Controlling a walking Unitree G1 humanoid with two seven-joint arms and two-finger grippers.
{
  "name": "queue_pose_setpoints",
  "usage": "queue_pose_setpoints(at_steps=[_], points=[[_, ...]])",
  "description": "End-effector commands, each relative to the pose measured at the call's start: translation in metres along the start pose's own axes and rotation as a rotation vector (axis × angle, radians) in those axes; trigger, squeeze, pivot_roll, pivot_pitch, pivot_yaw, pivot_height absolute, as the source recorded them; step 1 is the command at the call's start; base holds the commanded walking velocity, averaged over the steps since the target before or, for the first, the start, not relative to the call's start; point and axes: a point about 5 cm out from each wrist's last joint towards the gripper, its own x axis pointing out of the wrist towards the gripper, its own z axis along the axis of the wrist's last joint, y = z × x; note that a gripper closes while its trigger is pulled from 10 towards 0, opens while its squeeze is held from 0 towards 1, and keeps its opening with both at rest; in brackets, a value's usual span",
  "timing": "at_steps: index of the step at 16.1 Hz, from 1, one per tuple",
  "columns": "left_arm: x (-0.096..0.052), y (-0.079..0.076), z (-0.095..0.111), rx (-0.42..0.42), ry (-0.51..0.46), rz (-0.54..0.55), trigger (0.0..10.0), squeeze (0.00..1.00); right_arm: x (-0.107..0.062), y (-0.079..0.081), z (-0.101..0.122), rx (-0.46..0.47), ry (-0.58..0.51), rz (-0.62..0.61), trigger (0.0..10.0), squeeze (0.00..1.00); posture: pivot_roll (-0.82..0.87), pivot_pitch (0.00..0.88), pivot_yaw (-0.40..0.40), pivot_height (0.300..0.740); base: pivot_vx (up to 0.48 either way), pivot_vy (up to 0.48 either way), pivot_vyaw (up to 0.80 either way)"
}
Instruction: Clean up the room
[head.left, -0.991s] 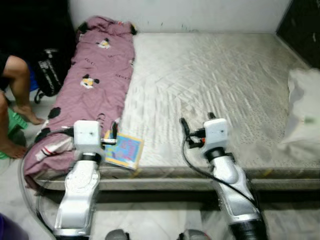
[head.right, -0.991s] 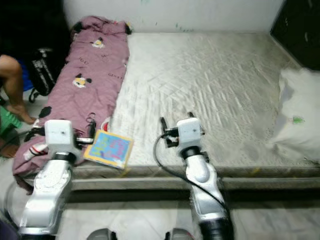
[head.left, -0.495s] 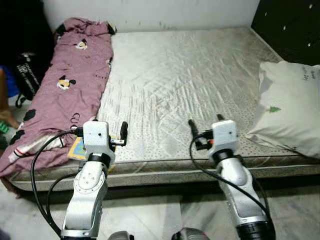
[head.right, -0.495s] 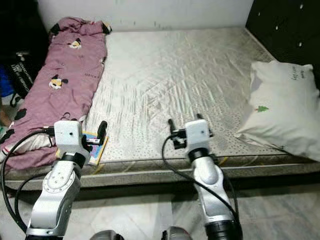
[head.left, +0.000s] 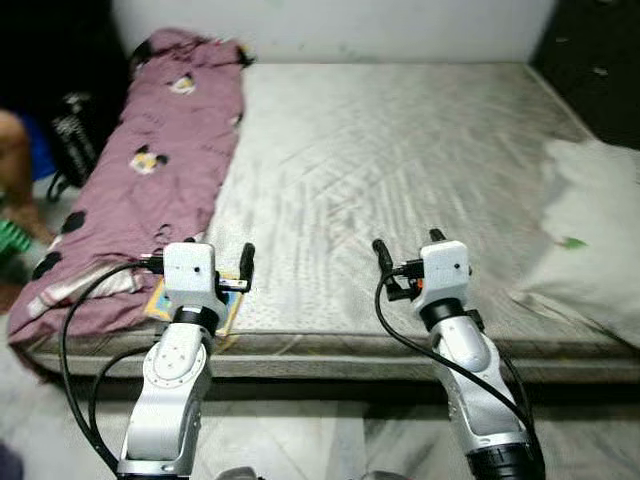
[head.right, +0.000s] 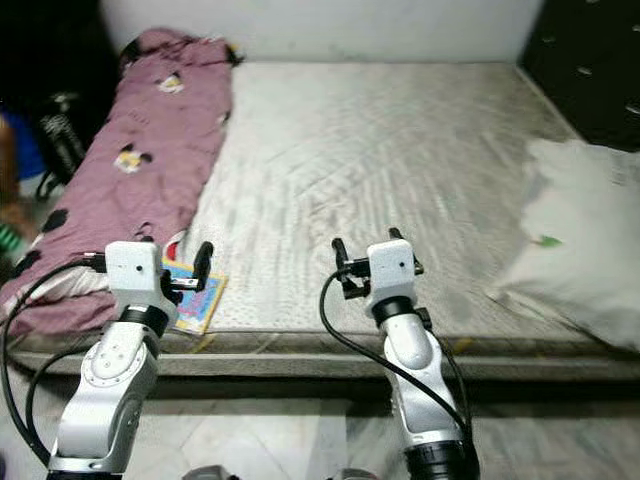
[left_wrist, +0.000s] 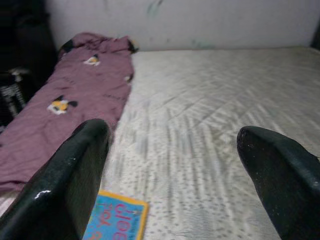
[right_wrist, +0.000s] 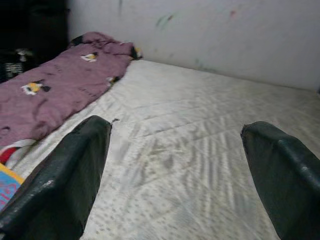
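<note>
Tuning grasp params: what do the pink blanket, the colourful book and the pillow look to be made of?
Pink blanket: soft printed fabric, matte, going by its folds and drape. Colourful book: thin paper or card with a printed cover that lies flat; gloss unclear. Pillow: white cloth case, puffy so probably soft-filled, blurred. Both end effectors hover open over the mattress.

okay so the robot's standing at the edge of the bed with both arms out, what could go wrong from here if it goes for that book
The book lies at the mattress edge, right beside the pink blanket; a push from the open left tool might slide it off onto the floor. Closing on it could also catch blanket fabric and drag the blanket along. The head views are blurred, so aim may be off until the robot settles.
</note>
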Motion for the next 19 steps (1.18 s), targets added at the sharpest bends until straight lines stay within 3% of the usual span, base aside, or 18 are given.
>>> queue_pose_setpoints(at_steps=[1, 8, 15, 19], points=[[0.0002, 0.0016, 0.0018, 0.001, -0.010, -0.004, 10.0, 0.00, 0.0021, 0.0017, 0.0034, 0.007, -0.013, 0.006, 10.0, 0.00, -0.06, 0.048, 0.017, 0.740, 0.382, 0.000, 0.00], [0.0016, 0.0026, -0.0010, 0.010, 0.015, 0.017, 10.0, 0.00, 0.0026, 0.0010, 0.0031, 0.012, -0.012, 0.002, 10.0, 0.00, -0.05, 0.048, 0.017, 0.740, 0.096, 0.000, 0.00], [0.0016, 0.0009, -0.0005, 0.018, 0.007, 0.012, 10.0, 0.00, 0.0027, 0.0004, 0.0016, 0.017, -0.006, 0.000, 10.0, 0.00, -0.05, 0.042, 0.018, 0.740, 0.000, 0.000, -0.54], [0.0019, 0.0003, -0.0013, 0.018, 0.009, 0.012, 10.0, 0.00, 0.0035, 0.0010, 0.0007, 0.015, -0.003, 0.008, 10.0, 0.00, -0.05, 0.029, 0.015, 0.740, 0.000, -0.382, 0.00]])
